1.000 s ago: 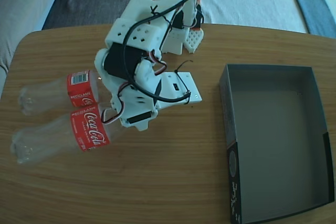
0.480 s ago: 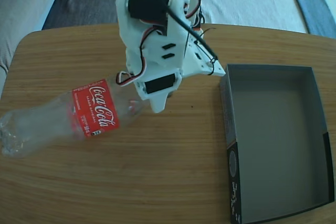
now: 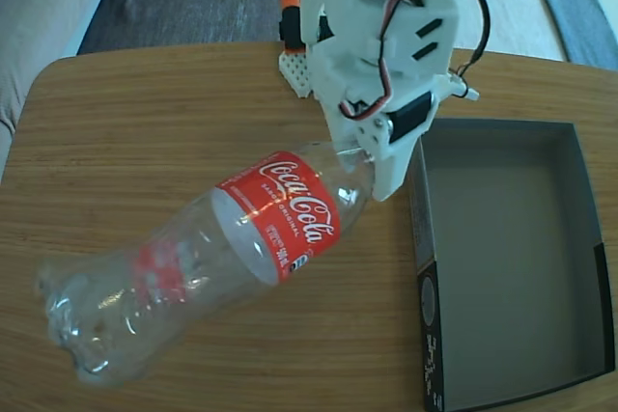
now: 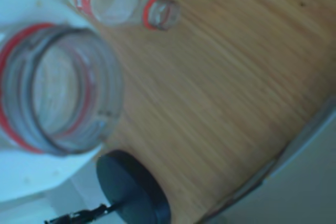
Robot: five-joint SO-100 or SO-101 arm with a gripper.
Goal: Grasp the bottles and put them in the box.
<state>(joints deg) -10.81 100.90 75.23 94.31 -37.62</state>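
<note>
Fixed view: I have the gripper [image 3: 372, 163] clamped on the neck of one bottle [image 3: 208, 262], which hangs in the air over the table [image 3: 126, 113], slanting from its neck at about 1 o'clock down to its base at 7 o'clock. The red label [image 3: 282, 211] faces the camera. The box [image 3: 579, 238] sits on the table at 3 o'clock of the gripper, just beside it and holding nothing.

Wrist view: I look straight down the mouth of the held bottle [image 4: 55, 90] at 9 o'clock (the picture is blurred). The second bottle [image 4: 123, 1] lies on the table at 11 o'clock, well apart from the first.
</note>
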